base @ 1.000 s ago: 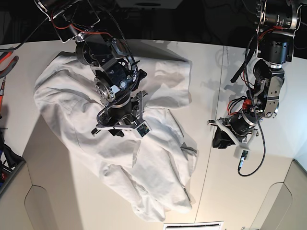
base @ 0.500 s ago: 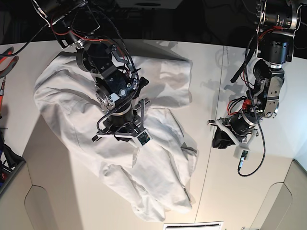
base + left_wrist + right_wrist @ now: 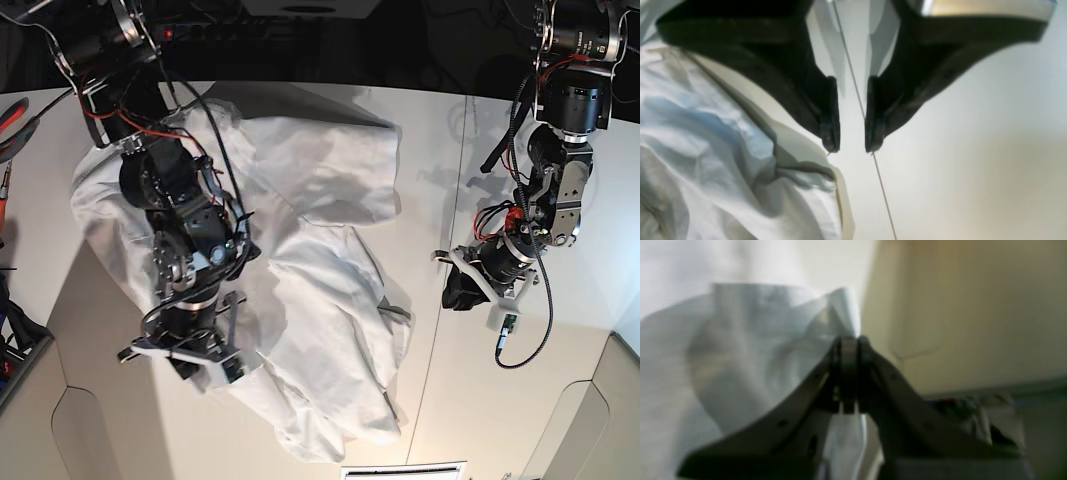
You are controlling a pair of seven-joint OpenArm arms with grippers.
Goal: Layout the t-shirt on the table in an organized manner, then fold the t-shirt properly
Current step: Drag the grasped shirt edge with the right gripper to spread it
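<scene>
The white t-shirt lies crumpled across the left half of the table. My right gripper hangs over the shirt's near-left edge. In the right wrist view the right gripper is shut on a raised fold of the t-shirt. My left gripper hovers low over bare table, right of the shirt. Seen from the left wrist, the left gripper is open with only the table's dark seam in its gap. The t-shirt edge lies just left of it.
Red-handled tools lie at the table's far left edge. Rounded cut-outs mark the near corners. A white vent-like plate sits at the near edge. Cables hang along both arms.
My right gripper has shut on the shirt and swung from the shirt's middle toward the near left, pulling fabric with it. The left arm has not moved.
</scene>
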